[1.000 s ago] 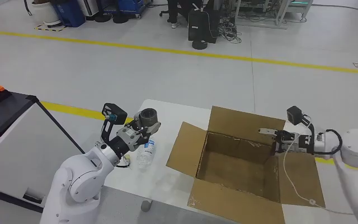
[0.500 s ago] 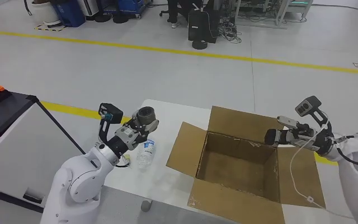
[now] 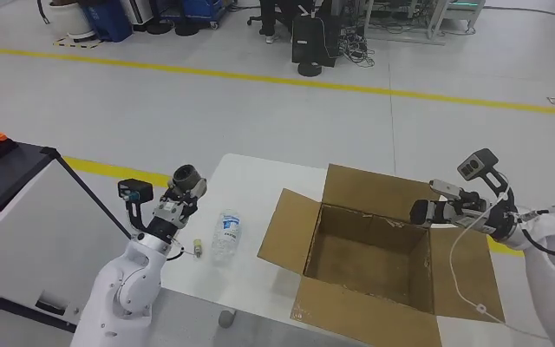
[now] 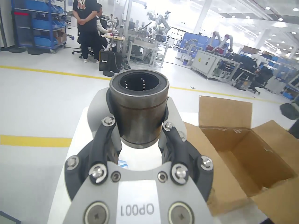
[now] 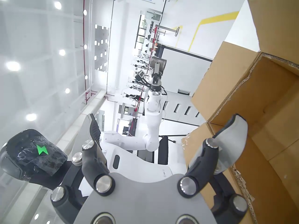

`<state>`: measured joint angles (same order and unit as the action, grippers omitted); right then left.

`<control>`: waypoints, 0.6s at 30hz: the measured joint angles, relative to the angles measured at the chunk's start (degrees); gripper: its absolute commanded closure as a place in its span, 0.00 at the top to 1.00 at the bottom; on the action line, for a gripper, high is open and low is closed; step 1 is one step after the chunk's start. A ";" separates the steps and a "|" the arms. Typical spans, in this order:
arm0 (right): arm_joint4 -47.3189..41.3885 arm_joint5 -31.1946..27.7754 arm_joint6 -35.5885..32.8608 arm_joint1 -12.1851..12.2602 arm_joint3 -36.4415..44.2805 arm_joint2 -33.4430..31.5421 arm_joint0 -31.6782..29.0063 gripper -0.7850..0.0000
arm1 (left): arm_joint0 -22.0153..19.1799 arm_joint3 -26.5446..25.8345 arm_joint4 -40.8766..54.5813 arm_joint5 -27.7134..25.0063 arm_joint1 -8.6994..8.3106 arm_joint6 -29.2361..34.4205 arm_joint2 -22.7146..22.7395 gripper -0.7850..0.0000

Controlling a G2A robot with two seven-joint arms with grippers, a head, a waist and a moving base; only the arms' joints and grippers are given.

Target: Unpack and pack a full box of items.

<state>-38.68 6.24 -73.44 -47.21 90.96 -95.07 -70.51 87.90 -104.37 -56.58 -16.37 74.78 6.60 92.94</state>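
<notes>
Steel cylinder (image 4: 139,108) is clamped in the left gripper (image 4: 138,127) (above the table's (image 3: 251,173) left edge); right gripper (image 5: 164,120) is held wide at the box (image 3: 381,195) rim.

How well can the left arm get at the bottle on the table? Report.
Probably not yet: the left gripper is full, shut on a metal cylinder; nothing covers the bottle nearby.

My left fingers (image 4: 174,141) clamp a dark steel sleeve (image 4: 139,108), hollow, open end up, above the desk's (image 3: 251,173) left end, while a clear plastic bottle (image 3: 227,234) lies flat on the desk between it and the brown cardboard box (image 3: 284,227), standing open with flaps spread.
</notes>
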 measured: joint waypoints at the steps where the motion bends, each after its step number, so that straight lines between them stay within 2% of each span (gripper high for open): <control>1: 0.00 0.00 0.00 0.00 0.00 0.00 0.00 1.00 | -0.69 1.09 -1.33 0.38 -0.04 -0.06 -0.29 0.00; 6: 0.00 0.00 0.00 0.00 0.00 0.00 0.00 1.00 | -2.53 4.51 -6.95 3.37 -0.30 2.45 -1.02 0.00; 12: 0.00 0.00 0.00 0.00 0.00 0.00 0.00 1.00 | -2.16 4.55 -8.96 9.90 -0.28 5.41 -1.05 0.00; 18: 0.00 0.00 0.00 0.00 0.00 0.00 0.00 1.00 | -1.70 3.98 -9.89 10.38 -0.36 7.33 -1.22 0.00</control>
<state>-38.68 6.24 -73.44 -47.21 90.96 -95.07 -70.51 86.19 -100.40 -66.47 -5.99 74.42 13.93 91.72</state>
